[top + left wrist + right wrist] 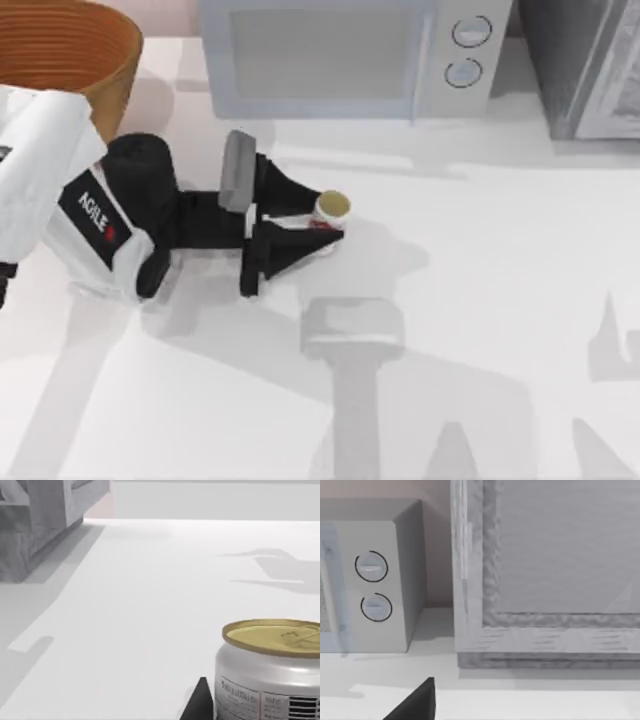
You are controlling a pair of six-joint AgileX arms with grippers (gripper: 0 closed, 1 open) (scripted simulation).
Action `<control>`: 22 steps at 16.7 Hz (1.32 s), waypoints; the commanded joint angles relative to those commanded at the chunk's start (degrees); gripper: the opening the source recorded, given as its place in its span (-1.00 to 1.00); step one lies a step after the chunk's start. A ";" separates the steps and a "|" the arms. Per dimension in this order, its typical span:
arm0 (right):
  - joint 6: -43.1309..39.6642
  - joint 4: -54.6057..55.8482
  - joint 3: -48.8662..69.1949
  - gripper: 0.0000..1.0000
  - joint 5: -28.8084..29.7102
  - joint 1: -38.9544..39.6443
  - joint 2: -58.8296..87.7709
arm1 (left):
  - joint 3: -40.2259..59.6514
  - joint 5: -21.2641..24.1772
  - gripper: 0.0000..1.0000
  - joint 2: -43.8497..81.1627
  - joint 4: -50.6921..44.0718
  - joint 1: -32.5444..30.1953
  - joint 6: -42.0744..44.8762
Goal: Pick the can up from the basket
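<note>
The left gripper (322,222) reaches across the white desk (480,300), its 2 black fingers (300,240) closed narrowly on the can (330,208), which is held upright above the middle of the desk, outside the basket (70,50). The basket sits at the far left corner. A microwave (340,55) stands along the far edge.

Your can is held above the tabletop, outside the basket.
The can (331,207) sits between the left tool's (318,215) fingers, the basket (100,60) far left, the microwave (350,55) behind.
</note>
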 joint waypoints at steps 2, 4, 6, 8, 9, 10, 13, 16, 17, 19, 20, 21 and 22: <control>0.00 0.00 0.00 1.00 0.00 0.00 0.00 | 0.47 0.11 -1.00 0.87 0.60 0.10 0.12; 0.00 0.00 0.00 1.00 0.00 0.00 0.00 | 0.47 0.11 -1.00 0.87 0.60 0.10 0.12; 0.00 0.00 0.00 1.00 0.00 0.00 0.00 | 0.47 0.11 -1.00 0.87 0.60 0.10 0.12; 0.00 0.00 0.00 1.00 0.00 0.00 0.00 | 0.47 0.11 -0.85 0.87 0.60 0.10 0.12; 0.00 0.00 0.00 1.00 0.00 0.00 0.00 | 0.47 0.11 -0.70 0.87 0.60 0.10 0.12; 0.00 0.00 0.00 1.00 0.00 0.00 0.00 | 0.47 0.11 -0.55 0.87 0.60 0.10 0.12; 0.00 0.00 0.00 1.00 0.00 0.00 0.00 | 0.47 0.11 -0.10 0.87 0.60 0.10 0.12; 0.00 0.00 0.00 1.00 0.00 0.00 0.00 | 0.47 0.11 0.36 0.87 0.60 0.10 0.12; 0.00 0.00 0.00 1.00 0.00 0.00 0.00 | 0.47 0.11 0.51 0.87 0.60 0.10 0.12; 0.00 0.00 0.00 1.00 0.00 0.00 0.00 | 0.47 0.11 0.81 0.87 0.60 0.10 0.12; 0.00 0.00 0.00 1.00 0.00 0.00 0.00 | 0.47 0.11 0.96 0.87 0.60 0.10 0.12; 0.00 0.00 0.00 1.00 0.00 0.00 0.00 | 0.47 0.11 1.00 0.87 0.60 0.10 0.12; 0.00 0.00 0.00 1.00 0.00 0.00 0.00 | 0.47 0.11 1.00 0.87 0.60 0.10 0.12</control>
